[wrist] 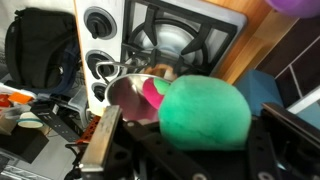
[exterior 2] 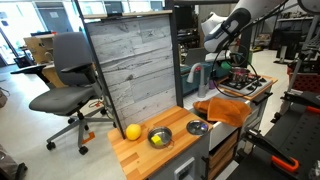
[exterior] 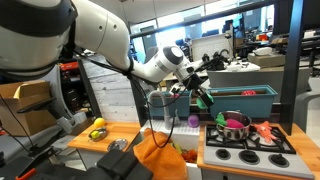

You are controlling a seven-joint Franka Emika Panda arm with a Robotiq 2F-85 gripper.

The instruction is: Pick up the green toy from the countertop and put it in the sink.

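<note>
Green toy (wrist: 205, 112): off the table (exterior 2: 140, 160), held in the air. Wrist view shows it pinched between the two fingers of the tool (exterior: 201, 93), which are clamped on a thin part of it; grip looks shut, with hardly any gap.

Position: in an exterior view the tool hangs high, near the pot (exterior: 232, 124) on the white stove (exterior: 250, 152). The wrist view agrees, with the pot and burners directly under the ball, not the basin.

Sink (exterior: 165, 127) sits lower and to one side, between stove and wooden table, by the arched faucet (exterior 2: 197, 76). Its inside is hard to make out.

Progress, as judged:
- pick-up done
- lift done
- carry to the sink not finished
- release not yet done

Left to do: shift across over the basin, lower, let go.
</note>
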